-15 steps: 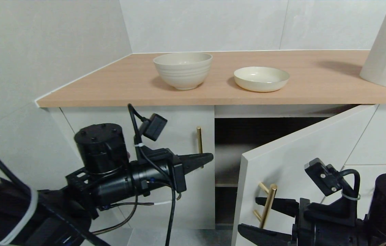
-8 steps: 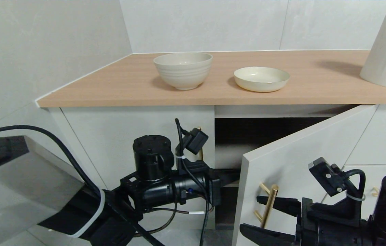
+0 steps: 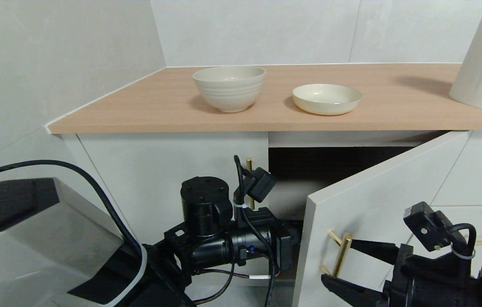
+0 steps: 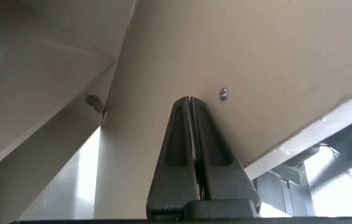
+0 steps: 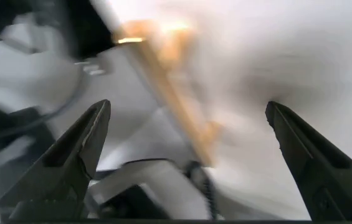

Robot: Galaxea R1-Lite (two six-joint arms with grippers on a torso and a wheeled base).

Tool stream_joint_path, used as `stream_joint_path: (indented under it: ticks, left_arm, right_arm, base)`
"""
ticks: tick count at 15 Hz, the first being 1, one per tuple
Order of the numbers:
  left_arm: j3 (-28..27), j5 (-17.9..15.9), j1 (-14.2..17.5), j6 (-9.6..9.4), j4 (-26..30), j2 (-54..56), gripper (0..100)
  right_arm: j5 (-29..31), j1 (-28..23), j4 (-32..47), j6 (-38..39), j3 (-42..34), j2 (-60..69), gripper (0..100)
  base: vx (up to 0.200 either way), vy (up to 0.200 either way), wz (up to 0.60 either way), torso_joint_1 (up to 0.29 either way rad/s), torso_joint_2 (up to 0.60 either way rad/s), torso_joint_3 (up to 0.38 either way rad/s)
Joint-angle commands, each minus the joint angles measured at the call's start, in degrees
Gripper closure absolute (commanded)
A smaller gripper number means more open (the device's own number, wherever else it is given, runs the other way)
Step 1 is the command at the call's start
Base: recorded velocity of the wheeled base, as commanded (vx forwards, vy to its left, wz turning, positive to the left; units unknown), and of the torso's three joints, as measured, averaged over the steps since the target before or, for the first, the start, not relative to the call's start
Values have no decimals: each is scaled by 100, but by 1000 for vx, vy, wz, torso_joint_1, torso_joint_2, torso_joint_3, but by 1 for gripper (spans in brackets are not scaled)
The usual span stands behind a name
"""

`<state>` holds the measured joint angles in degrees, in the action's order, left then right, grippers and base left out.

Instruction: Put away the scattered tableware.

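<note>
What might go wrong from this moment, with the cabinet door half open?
1. The shut left tool sits close behind the door; if the door swings shut, the tool may be pinched.
2. The open right tool straddles the gold handle without gripping it; a sideways move may knock the handle.

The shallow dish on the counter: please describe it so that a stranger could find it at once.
On the wooden counter above the white cabinets stand two cream vessels, apart. The dish is the right one, over the open door. Unlike the deep ribbed bowl, it is low, wide and smooth.
</note>
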<state>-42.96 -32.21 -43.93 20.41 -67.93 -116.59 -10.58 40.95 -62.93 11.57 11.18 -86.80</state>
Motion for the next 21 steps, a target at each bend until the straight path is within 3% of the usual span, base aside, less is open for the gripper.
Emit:
stream_joint_path:
  ticks: [1, 2, 4, 6, 12, 14, 17, 21]
  left_arm:
    - [-11, 4, -19, 7, -1, 22, 100]
    - [-19, 13, -19, 34, -10, 22, 100]
    - [-19, 4, -19, 315, -133, 49, 100]
    - [-19, 13, -19, 455, -362, -39, 100]
    - [7, 13, -19, 473, -379, -57, 100]
    - [-11, 13, -19, 482, -362, -57, 100]
    - [-195, -31, -142, 473, -186, -171, 100]
    - [-731, -31, -168, 482, 113, -575, 100]
  right_arm:
    - [399, -43, 378, -190, -72, 682, 0]
    - [417, -228, 1318, -612, -63, 1350, 0]
    - [425, -307, 3964, -647, 561, 2817, 0]
    - [443, -403, 4957, -401, 1027, 3547, 0]
    - [452, -570, 5027, -331, 1185, 3336, 0]
    - [452, -570, 5027, -331, 1176, 3257, 0]
    - [452, -650, 5027, -322, 1176, 3143, 0]
    - [460, -746, 5010, -331, 1202, 3213, 0]
  base:
    - [0, 0, 0, 0, 0, 0]
    - [0, 0, 0, 0, 0, 0]
    - [0, 0, 0, 0, 0, 0]
    - [0, 0, 0, 0, 0, 0]
    - [0, 0, 0, 0, 0, 0]
    - [-200, 0, 0, -2, 7, 5]
    - [-200, 0, 0, 5, 2, 5]
    - [0, 0, 0, 0, 0, 0]
